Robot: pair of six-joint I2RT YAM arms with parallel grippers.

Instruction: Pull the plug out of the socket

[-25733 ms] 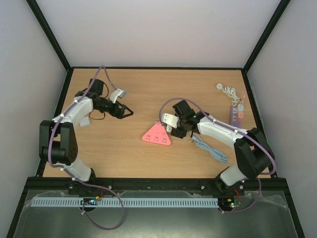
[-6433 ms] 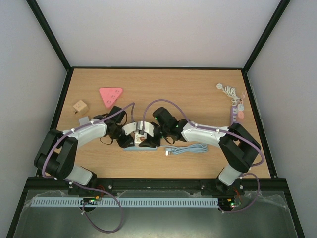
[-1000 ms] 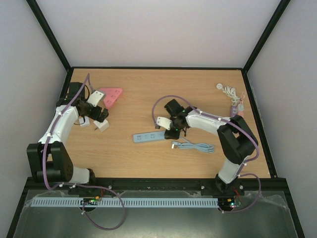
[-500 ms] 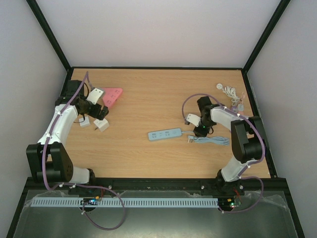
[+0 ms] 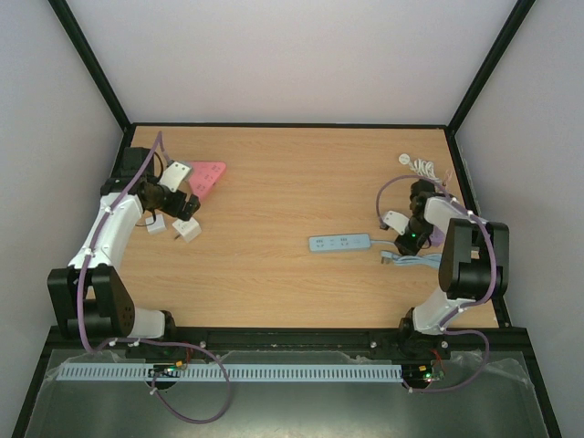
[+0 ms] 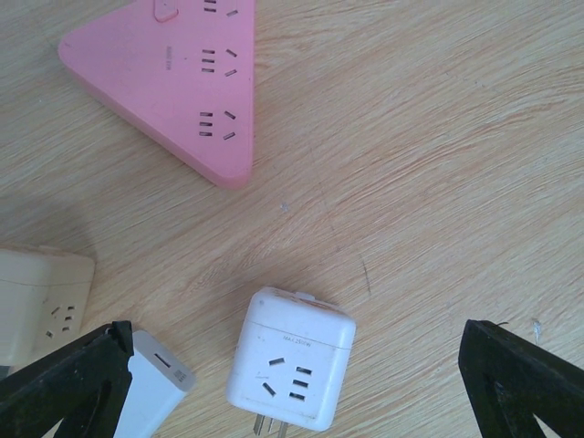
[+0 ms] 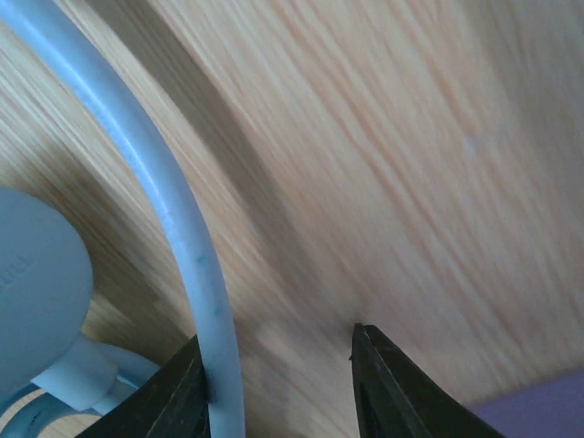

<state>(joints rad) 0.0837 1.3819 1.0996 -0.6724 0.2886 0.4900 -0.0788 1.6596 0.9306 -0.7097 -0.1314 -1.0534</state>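
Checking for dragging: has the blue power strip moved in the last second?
Yes. The blue power strip slid toward the right edge of the table.

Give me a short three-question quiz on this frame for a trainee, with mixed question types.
1. True or false: the pink triangular socket lies at the right edge of the table.
2. In the left wrist view, what lies on the wood between the left fingers? A) a white cube adapter B) a screwdriver C) a cup
3. Fill in: the blue power strip has its cable trailing toward the ___ arm.

Key: 1 false, it lies by the left arm; 2 A; 3 right.
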